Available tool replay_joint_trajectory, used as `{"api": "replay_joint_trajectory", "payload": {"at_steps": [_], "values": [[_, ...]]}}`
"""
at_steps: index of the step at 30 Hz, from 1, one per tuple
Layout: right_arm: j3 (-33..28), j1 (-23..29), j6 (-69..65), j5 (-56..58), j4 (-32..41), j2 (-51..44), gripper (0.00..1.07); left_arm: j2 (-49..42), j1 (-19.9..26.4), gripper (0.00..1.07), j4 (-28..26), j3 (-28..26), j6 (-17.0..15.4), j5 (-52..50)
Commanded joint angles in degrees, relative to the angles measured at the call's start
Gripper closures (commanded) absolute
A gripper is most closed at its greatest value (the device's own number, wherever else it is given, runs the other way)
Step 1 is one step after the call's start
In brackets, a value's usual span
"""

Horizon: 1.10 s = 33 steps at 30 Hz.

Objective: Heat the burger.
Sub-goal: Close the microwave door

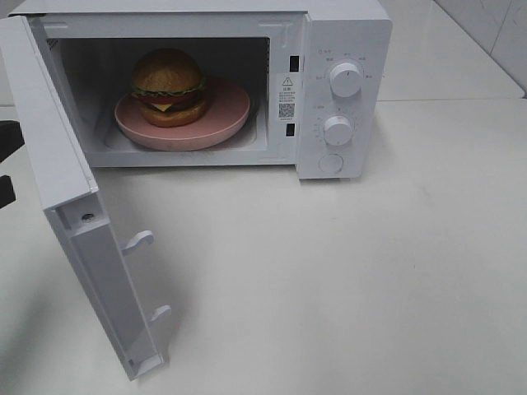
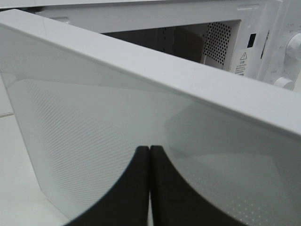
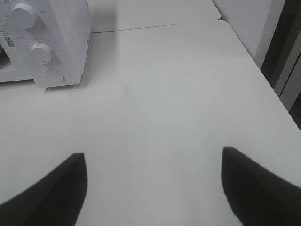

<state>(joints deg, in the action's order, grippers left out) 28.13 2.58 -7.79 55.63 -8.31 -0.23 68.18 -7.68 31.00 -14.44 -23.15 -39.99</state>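
The burger point(image 1: 169, 82), with a glossy brown bun, lettuce, cheese and patty, sits on a round pink plate point(image 1: 226, 115) inside the white microwave point(image 1: 346, 33). The microwave door point(image 1: 58, 156) stands wide open to the left. My left gripper point(image 2: 149, 155) is shut and empty, its fingertips pressed together close against the outer face of the door point(image 2: 117, 127). Only dark bits of the left arm point(image 1: 6, 140) show at the left edge of the high view. My right gripper point(image 3: 153, 157) is open and empty above the table, right of the microwave point(image 3: 70, 28), and out of the high view.
The microwave's control panel carries two knobs point(image 1: 345, 80) point(image 1: 338, 129) and a round button point(image 1: 331, 163). The white table point(image 1: 346, 271) stretches in front and to the right. Its right edge point(image 3: 263, 75) shows in the right wrist view.
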Motion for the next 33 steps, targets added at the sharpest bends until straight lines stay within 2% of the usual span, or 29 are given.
{"api": "replay_joint_trajectory", "payload": {"at_steps": [1,8,11,14,16,19,21,24,26,27,33], "values": [[-0.2,-0.3,0.5,-0.4,-0.1,-1.5,0.31,-0.1,-0.3,1.07,-0.6,-0.5,0.2,-0.5],[-0.2,-0.3,0.5,-0.4,-0.1,-1.5,0.31,4.5,-2.2,1.07,-0.7,-2.2,0.6,-2.2],[-0.2,-0.3,0.5,-0.4,-0.1,-1.5,0.31,6.9,-3.9,1.07,-2.8,-3.5,0.7,-2.6],[-0.2,-0.3,0.5,-0.4,-0.1,-1.5,0.31,8.8,-6.1,1.07,-4.0,-4.5,2.4,-2.6],[-0.2,-0.3,0.5,-0.4,-0.1,-1.5,0.31,11.3,-9.3,1.07,-8.3,-6.0,4.6,-3.0],[-0.2,-0.3,0.5,-0.4,-0.1,-1.5,0.31,12.0,-9.9,1.07,-9.3,-6.4,5.2,-3.0],[-0.2,-0.3,0.5,-0.4,-0.1,-1.5,0.31,14.7,-12.6,1.07,-13.7,-8.2,7.8,-3.4],[-0.2,-0.3,0.5,-0.4,-0.1,-1.5,0.31,15.2,-13.2,1.07,-14.3,-8.6,8.1,-3.4],[-0.2,-0.3,0.5,-0.4,-0.1,-1.5,0.31,18.2,-16.2,1.07,-17.5,-11.3,8.3,-3.3],[-0.2,-0.3,0.5,-0.4,-0.1,-1.5,0.31,18.2,-16.2,1.07,-17.5,-11.3,8.3,-3.3],[-0.2,-0.3,0.5,-0.4,-0.1,-1.5,0.31,22.2,-19.9,1.07,-22.0,-15.2,11.0,-3.0]]}}
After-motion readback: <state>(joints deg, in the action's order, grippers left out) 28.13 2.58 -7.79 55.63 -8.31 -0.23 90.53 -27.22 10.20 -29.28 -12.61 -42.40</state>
